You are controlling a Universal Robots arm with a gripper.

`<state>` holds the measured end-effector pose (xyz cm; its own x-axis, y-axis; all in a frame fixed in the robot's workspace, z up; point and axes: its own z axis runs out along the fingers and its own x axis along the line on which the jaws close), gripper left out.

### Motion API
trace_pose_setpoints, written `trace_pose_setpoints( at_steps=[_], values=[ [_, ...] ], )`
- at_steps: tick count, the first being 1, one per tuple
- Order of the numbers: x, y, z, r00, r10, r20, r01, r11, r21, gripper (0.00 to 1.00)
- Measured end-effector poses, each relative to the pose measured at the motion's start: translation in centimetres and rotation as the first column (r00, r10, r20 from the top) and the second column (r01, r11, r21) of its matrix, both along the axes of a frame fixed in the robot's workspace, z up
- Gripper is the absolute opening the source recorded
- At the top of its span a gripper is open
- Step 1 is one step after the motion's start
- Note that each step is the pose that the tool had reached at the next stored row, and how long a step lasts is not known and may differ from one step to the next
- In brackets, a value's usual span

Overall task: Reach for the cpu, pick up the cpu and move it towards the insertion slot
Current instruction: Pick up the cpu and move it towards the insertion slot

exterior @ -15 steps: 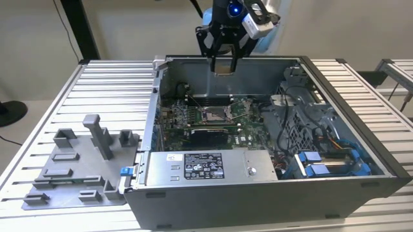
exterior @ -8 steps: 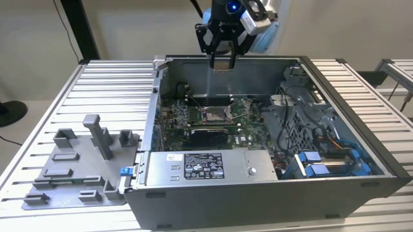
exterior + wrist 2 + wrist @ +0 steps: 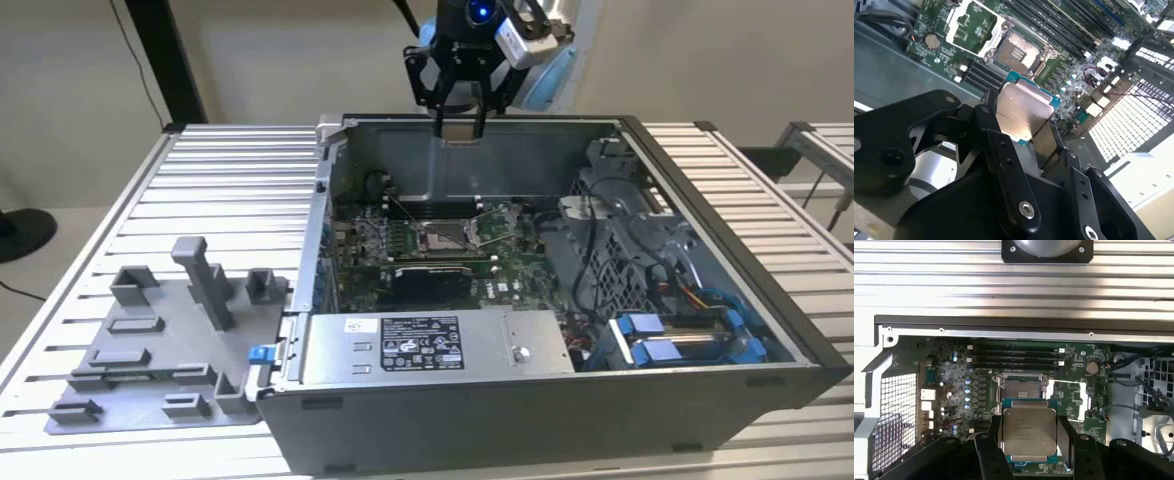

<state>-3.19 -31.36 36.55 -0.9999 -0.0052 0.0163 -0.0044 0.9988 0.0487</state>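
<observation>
My gripper (image 3: 462,128) hangs above the back wall of an open computer case (image 3: 801,340), shut on the cpu (image 3: 462,131). In both wrist views the cpu (image 3: 1029,432) (image 3: 1021,111) is a pale silver square on a teal-edged board, clamped flat between the two black fingers (image 3: 995,435). The insertion slot (image 3: 447,237) lies on the green motherboard well below the gripper, with a silver frame and a dark centre. In the first wrist view the insertion slot (image 3: 1021,388) shows just beyond the cpu's far edge. In the second wrist view the insertion slot (image 3: 1016,50) is uncovered and bare.
A grey plastic fixture (image 3: 160,340) with upright blocks sits on the slatted table at the exterior view's left. Inside the case are a silver power supply (image 3: 441,345), blue drive brackets (image 3: 681,340), cables (image 3: 607,200) and black memory slots (image 3: 1014,356).
</observation>
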Motion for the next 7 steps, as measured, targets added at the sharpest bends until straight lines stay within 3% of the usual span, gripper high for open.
trace_pose_setpoints(
  at_steps=[7],
  values=[
    [0.0, 0.03, 0.0, 1.0, 0.0, 0.0, 0.0, 1.0, 0.0, 0.0]
  ],
)
